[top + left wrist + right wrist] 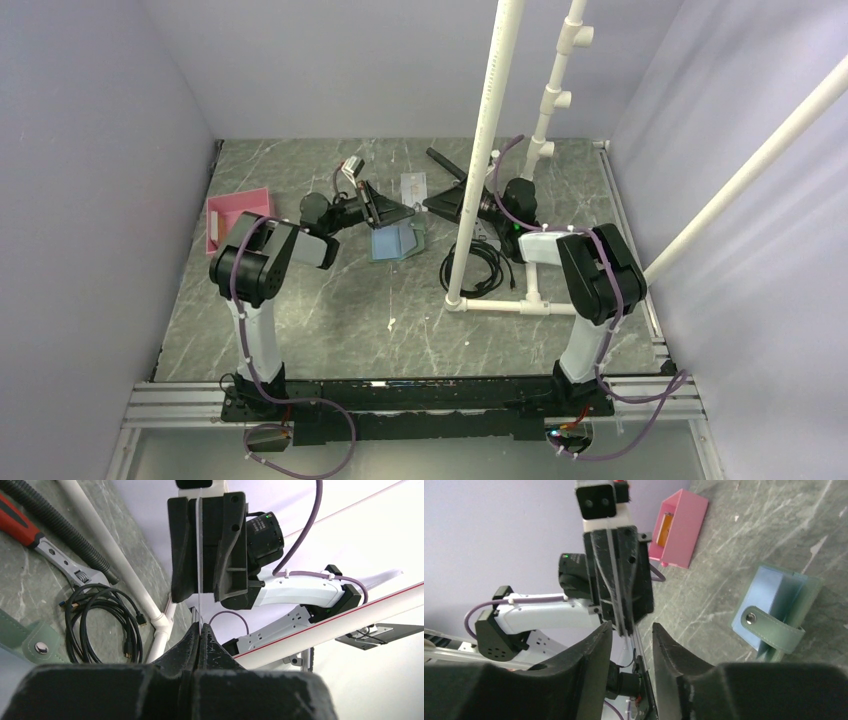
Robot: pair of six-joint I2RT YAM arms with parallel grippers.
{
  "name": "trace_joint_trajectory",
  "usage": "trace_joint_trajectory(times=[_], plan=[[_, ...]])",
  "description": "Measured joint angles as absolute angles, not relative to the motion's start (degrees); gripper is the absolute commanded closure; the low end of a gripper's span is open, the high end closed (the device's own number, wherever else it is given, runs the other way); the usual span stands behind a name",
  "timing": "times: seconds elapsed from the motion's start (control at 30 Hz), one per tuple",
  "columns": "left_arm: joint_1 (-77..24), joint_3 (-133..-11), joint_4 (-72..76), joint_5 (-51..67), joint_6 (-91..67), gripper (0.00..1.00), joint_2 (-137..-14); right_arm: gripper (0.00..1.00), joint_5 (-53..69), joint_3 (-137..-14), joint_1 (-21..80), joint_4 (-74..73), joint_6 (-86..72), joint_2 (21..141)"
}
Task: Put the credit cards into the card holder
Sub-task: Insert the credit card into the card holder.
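A thin pale credit card (199, 612) is pinched edge-on in the left pincer (200, 630), its long axis pointed into the facing, half-spread right pincer (632, 627).

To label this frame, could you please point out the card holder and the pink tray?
card holder (769, 594), right wrist view, on its pale blue inside.
pink tray (686, 532), right wrist view, on its outer side wall.

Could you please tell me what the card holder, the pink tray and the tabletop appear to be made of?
Card holder: probably faux leather or soft vinyl, matte green outside, pale blue inside; its strap bends and carries a metal snap. Pink tray: likely hard plastic, smooth even-coloured walls. Tabletop: grey with pale veins, marble-like; real stone or printed laminate, I cannot tell.
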State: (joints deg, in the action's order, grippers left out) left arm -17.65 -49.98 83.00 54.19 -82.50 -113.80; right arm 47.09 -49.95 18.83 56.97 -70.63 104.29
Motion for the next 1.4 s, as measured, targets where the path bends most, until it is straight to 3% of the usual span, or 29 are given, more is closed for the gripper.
trace_joint_trajectory(times=[0.07,0.13,0.17,0.23,0.3,0.37,0.4,0.47,0.53,0.67,0.83,1.13,1.4], plan=[[-18.04,-49.93,83.46,54.11,-82.87,1.0,-114.39,0.72,47.0,-50.61,18.85,58.24,-71.57,104.95],[-18.46,-49.8,83.53,54.11,-83.26,1.0,-115.07,0.94,46.98,-51.55,18.98,59.68,-72.31,105.95],[-18.63,-49.71,83.5,54.11,-83.33,1.0,-115.31,1.0,46.96,-52.03,19.07,60.53,-72.9,106.59],[-18.85,-49.32,83.57,54.04,-83.57,1.0,-115.39,1.0,46.92,-52.23,19.22,61.04,-73.41,107.24],[-18.85,-49.19,83.53,53.98,-83.24,0.81,-115.37,1.0,46.72,-52.23,19.22,60.86,-73.67,107.66],[-18.48,-48.27,81.25,53.63,-81.41,0.17,-114.83,1.0,46.72,-52.27,19.22,59.42,-72.44,107.68],[-18.22,-47.53,78.26,53.58,-79.53,0.03,-113.97,1.0,46.72,-52.75,19.35,56.69,-70.74,107.66],[-16.91,-46.11,65.34,52.82,-74.87,0.0,-110.28,1.0,46.54,-54.96,19.44,48.31,-65.73,107.66],[-14.31,-46.28,48.49,50.81,-67.75,0.08,-105.6,1.0,45.98,-58.74,19.66,37.69,-59.64,107.68],[-9.93,-50.35,20.97,44.84,-54.5,0.57,-99.53,1.0,43.38,-67.29,20.71,16.1,-46.04,107.77],[-10.15,-56.16,5.69,41.98,-45.82,0.97,-100.55,1.0,40.51,-78.17,25.17,-1.78,-33.71,111.63],[-12.69,-60.66,-1.43,40.01,-41.32,1.0,-109.51,1.0,36.32,-82.5,28.71,-14.39,-29.41,119.81],[-13.17,-61.47,-4.62,37.12,-40.32,1.0,-111.9,1.0,34.72,-82.65,27.44,-17.12,-28.71,120.29]])
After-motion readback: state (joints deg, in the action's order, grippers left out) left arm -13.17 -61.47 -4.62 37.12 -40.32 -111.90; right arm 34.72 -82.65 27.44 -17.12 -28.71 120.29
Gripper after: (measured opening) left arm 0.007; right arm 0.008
